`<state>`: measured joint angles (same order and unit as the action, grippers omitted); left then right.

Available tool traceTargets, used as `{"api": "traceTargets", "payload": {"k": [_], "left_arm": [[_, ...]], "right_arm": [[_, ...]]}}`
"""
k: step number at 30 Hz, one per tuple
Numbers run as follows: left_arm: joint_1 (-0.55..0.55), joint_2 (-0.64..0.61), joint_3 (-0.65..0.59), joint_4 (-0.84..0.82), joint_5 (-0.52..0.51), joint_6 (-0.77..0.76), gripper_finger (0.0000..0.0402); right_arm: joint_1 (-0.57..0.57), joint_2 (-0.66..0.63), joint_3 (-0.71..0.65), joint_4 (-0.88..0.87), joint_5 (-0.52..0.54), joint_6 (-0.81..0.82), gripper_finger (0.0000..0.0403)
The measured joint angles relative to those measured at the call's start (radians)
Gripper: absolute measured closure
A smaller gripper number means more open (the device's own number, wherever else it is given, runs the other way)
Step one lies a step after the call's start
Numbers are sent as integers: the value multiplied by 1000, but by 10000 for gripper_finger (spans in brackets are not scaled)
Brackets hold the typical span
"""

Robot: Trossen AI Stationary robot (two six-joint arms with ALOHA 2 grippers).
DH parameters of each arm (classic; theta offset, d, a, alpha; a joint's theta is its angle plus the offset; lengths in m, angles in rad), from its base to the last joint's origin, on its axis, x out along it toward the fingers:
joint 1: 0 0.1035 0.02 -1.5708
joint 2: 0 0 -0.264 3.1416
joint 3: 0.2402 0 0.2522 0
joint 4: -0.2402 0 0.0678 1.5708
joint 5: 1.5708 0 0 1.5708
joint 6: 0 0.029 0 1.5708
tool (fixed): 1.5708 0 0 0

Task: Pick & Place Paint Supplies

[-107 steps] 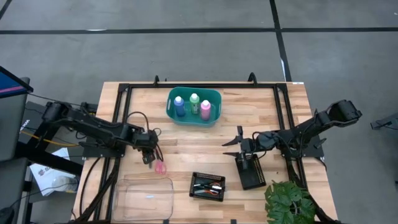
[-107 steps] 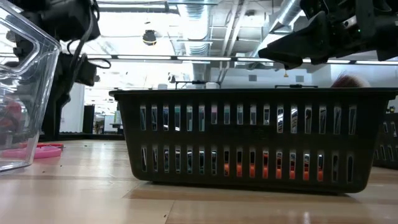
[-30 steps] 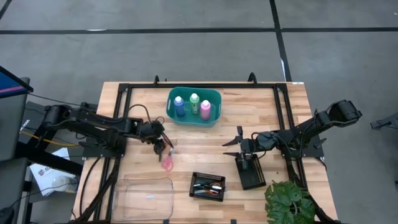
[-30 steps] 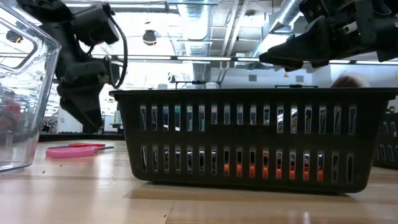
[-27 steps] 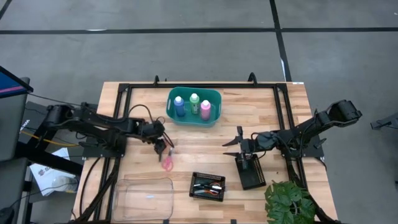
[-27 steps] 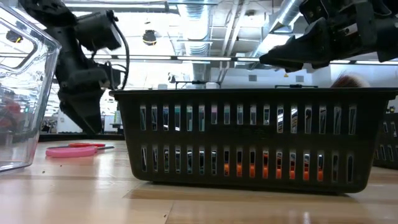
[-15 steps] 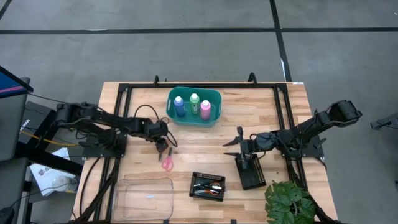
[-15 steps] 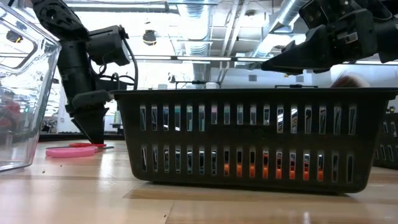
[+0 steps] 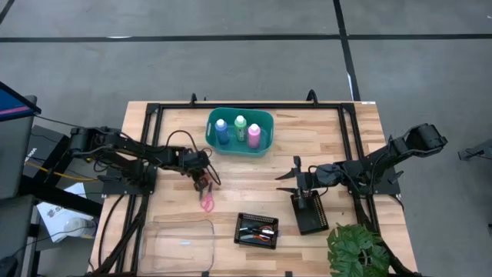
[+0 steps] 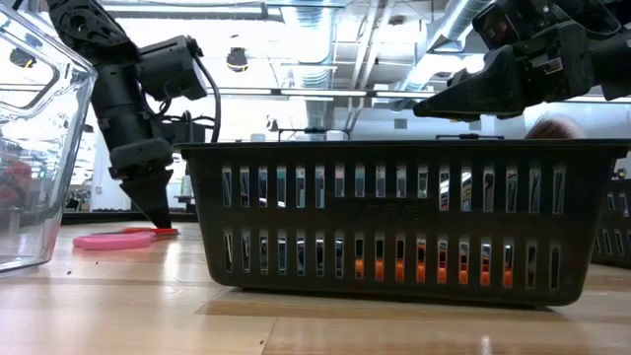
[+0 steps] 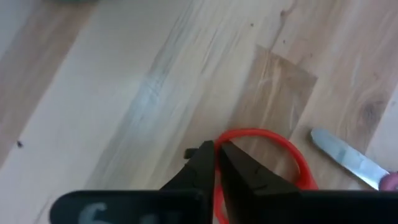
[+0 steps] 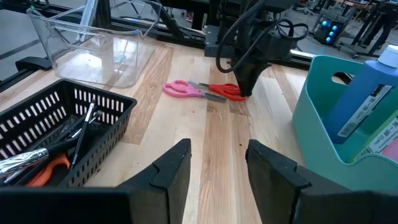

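Note:
Red-handled scissors [image 12: 227, 92] and pink-handled scissors [image 12: 182, 89] lie flat on the wood table, left of centre. My left gripper [image 9: 203, 185] stands over them, pointing down, shut on the red scissors; in the low view its tip [image 10: 158, 212] reaches the red handle. Blue [image 9: 221, 131], green [image 9: 240, 128] and pink [image 9: 254, 135] bottles stand upright in the teal basket [image 9: 264, 118]. Brushes and orange-handled scissors lie in a black mesh tray [image 9: 257, 229]. My right gripper [image 9: 295, 178] is open and empty at the right of centre, above the table. My left gripper pinches the rim of the red scissors' handle loop [image 11: 219, 144] between its two shut fingers [image 11: 202, 163]. The fingers come from above, pointing down. The scissors lie flat on the table, with a blade [image 11: 342, 158] on the wood beside the loop.
A clear plastic bin [image 9: 178, 245] stands at the near left edge. A second black mesh tray [image 9: 310, 211] lies under my right gripper, and a potted plant [image 9: 357, 250] stands at the near right corner. Bare wood lies between the basket and the trays.
My left gripper has gone down onto the red scissors' handle and still slants a little. The scissors have shifted to the right. My right arm has kept still.

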<state>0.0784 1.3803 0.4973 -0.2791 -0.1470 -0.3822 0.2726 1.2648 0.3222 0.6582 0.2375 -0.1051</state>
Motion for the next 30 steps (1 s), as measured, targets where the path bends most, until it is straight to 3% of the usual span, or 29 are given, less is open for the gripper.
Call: {"api": "traceTargets", "payload": {"k": [12, 17, 20, 24, 30], "left_arm": [[-54, -181, -2, 18, -64, -1, 400], [-64, -225, -2, 9, 122, 145, 401], [-105, -223, -2, 18, 166, 270, 398], [-172, -195, -1, 43, 155, 434, 374], [-177, -145, 0, 7, 92, 507, 293]], "right_arm": [[0, 0, 0, 13, 0, 0, 259], [0, 0, 0, 12, 0, 0, 259], [-1, 0, 0, 12, 0, 0, 259], [-8, 0, 0, 10, 0, 1, 259], [-7, 0, 0, 4, 0, 3, 259]]}}
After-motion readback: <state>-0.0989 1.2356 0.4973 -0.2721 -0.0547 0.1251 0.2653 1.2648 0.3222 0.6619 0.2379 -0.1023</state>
